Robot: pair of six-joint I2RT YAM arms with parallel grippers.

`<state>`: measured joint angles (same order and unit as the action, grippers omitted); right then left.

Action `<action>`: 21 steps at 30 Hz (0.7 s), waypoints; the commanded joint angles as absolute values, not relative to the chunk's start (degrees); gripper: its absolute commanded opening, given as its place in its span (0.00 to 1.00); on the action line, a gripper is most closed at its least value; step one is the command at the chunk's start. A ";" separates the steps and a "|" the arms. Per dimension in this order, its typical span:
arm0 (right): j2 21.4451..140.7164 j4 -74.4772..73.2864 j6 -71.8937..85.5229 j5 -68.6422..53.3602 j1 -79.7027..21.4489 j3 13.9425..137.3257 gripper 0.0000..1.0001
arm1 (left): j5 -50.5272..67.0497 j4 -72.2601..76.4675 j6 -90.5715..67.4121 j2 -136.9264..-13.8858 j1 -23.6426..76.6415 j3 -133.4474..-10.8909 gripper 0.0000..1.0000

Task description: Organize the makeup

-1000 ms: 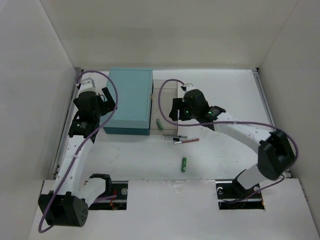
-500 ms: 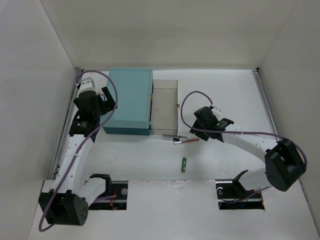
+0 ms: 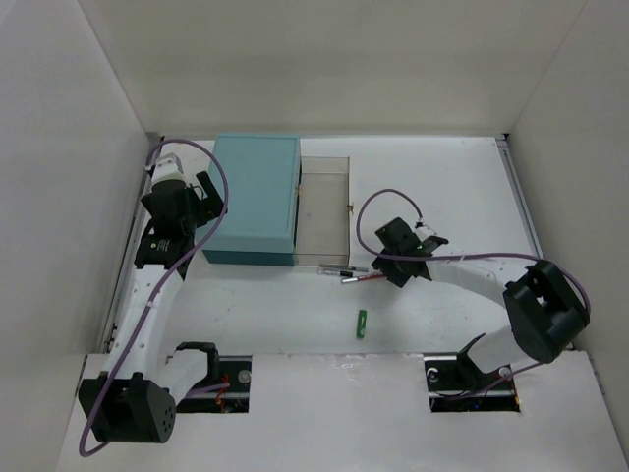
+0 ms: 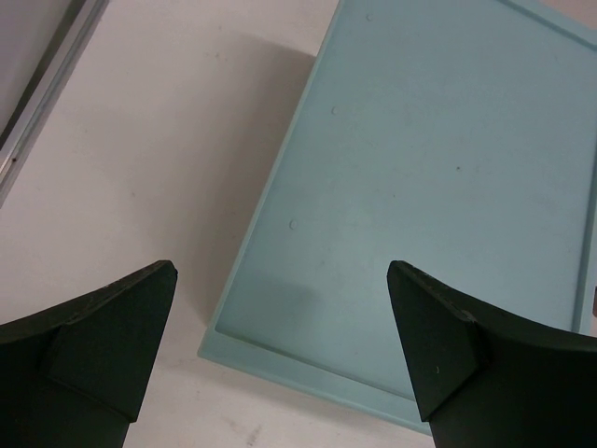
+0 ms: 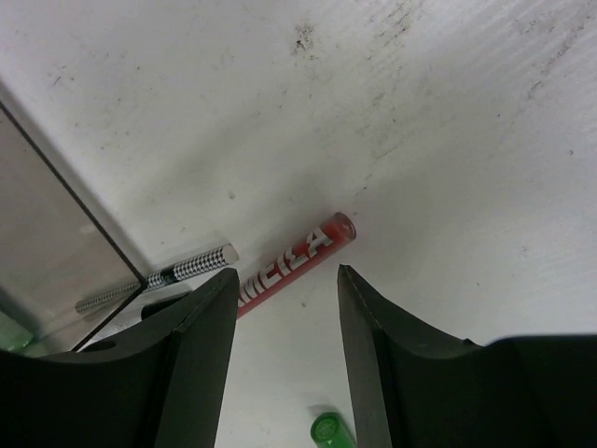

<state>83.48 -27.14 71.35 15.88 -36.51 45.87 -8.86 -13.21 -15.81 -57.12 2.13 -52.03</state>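
Observation:
A red-pink pencil [image 3: 367,278] and a thin grey patterned pencil [image 3: 341,268] lie on the table just in front of a clear tray [image 3: 322,177]. A green stick [image 3: 362,323] lies nearer the arms. My right gripper [image 3: 390,270] is open and low over the red pencil's right end. In the right wrist view the red pencil [image 5: 297,259] runs across the gap between my fingertips [image 5: 216,297], with the grey pencil [image 5: 177,273] to the left and the green stick [image 5: 331,431] below. My left gripper [image 3: 208,197] is open and empty over the teal box's left edge. The sponge, tube and packet are out of view.
The large teal box [image 3: 257,199] stands at the back left, against the clear tray; it fills the left wrist view [image 4: 420,187]. The tray's wall [image 5: 56,243] is close on my right gripper's left, with a bit of green [image 5: 9,338] behind it. White walls enclose the table.
My right arm has drawn back from over the clear tray and come down to the pencils in front of it. The left arm has barely moved.

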 commanded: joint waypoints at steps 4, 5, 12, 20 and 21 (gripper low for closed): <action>87.79 -24.97 73.83 16.88 -36.96 45.62 0.46 | -8.70 -11.08 -16.35 -57.22 1.54 -51.59 1.00; 88.67 -24.18 73.92 16.70 -36.96 45.62 0.41 | -8.70 -11.07 -16.35 -57.30 1.54 -51.59 1.00; 86.58 -22.94 75.76 17.92 -37.22 43.25 0.18 | -8.70 -11.07 -16.35 -56.51 1.36 -51.24 1.00; 73.67 -23.73 69.45 24.95 -37.22 42.62 0.02 | -8.70 -11.07 -16.44 -58.01 1.36 -51.24 1.00; 72.00 -23.73 67.26 26.00 -37.22 44.11 0.02 | -8.70 -11.07 -16.44 -58.36 1.36 -51.33 1.00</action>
